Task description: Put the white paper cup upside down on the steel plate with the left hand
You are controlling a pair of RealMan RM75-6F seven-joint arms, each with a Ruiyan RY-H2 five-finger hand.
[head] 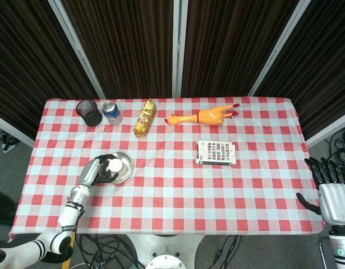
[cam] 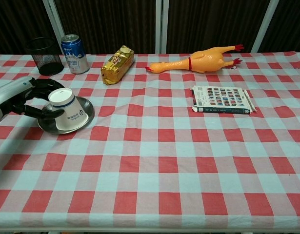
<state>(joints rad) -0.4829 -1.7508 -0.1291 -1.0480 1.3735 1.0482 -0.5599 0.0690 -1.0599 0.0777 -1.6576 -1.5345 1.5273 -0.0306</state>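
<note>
One left hand wrapped round the tilted white paper cup, mouth down-right over the round steel plate.

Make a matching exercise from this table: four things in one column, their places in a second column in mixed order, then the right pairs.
Things
1. white paper cup
2. rubber chicken
3. blue drink can
4. book

Places
A. beside the black mesh pen holder, at the far left of the table
B. lying flat near the middle right, cover up
C. on the steel plate, held by the left hand
D. lying along the far edge, right of the gold snack packet

Pairs: 1-C, 2-D, 3-A, 4-B
</note>
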